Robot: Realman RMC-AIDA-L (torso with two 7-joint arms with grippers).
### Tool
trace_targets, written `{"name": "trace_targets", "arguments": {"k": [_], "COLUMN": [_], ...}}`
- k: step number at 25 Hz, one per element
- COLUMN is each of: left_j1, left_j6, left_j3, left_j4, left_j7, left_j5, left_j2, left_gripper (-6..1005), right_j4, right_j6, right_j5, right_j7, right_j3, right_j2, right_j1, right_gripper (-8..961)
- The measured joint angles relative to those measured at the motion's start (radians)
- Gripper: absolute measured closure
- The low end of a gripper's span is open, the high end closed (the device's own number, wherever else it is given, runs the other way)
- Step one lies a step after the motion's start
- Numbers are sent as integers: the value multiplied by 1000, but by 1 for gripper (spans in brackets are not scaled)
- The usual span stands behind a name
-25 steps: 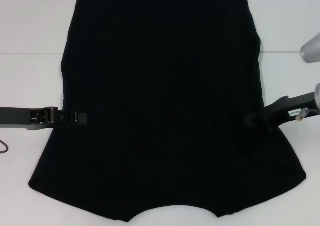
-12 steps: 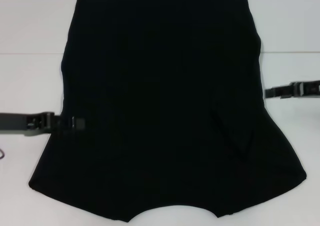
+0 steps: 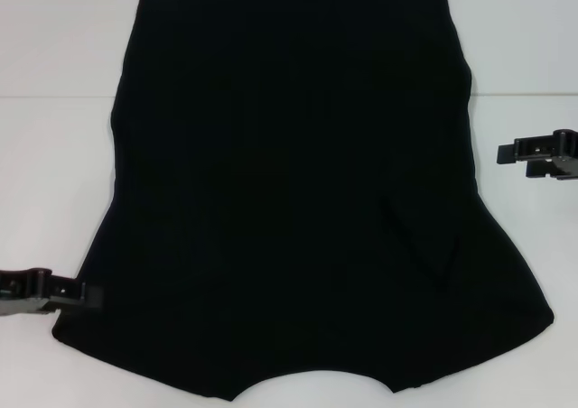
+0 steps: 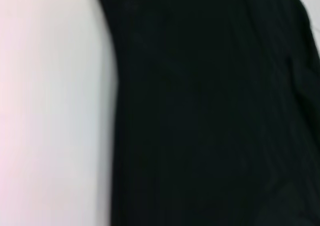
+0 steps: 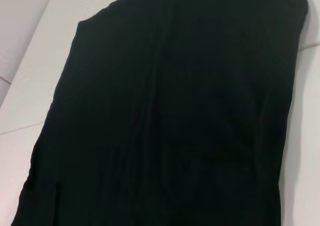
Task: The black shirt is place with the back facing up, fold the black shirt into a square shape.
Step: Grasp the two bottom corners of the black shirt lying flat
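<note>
Black shirt [image 3: 289, 191] lies flat on the white table [image 3: 54, 155], unfolded. Left gripper [image 3: 86, 295] at its near-left sleeve edge, right gripper [image 3: 506, 153] clear of the cloth; can't tell jaw state on the left, right jaws opening. Next: pinch sleeves, fold inward.

**Plain black cloth lying on white**

The black shirt [image 3: 289, 191] is showing plain, unbroken black all over, with no lettering or print facing up; both wrist views are showing the same even black. The table [image 3: 54, 155] under it is showing white, with a thin pale grey line crossing it. The left gripper [image 3: 86, 294], at the shirt's near left corner, is showing black and dark grey. The right gripper [image 3: 502, 153], apart from the shirt's right edge, is showing black too, standing out against the white beside it.
</note>
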Motion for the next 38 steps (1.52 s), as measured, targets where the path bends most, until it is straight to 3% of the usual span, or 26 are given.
{"name": "trace_targets", "arguments": {"k": [18,38], "left_j1": [6,-7], "left_j6": [-95,-108], "left_j3": [-22,-12], "left_j4": [7,-40], "left_j7": [-67,-67], "left_j5": [136,139], "left_j2": [-1,-18], "left_gripper": [563,578], "right_j4": [2,2], "right_j6": [-8,-8], "right_j5": [1,1], "right_j7": [1,-1], "right_j3": [2,1], "right_j2": [-6,-9], "right_j1": [-1,-6], "right_gripper": [249,250]}}
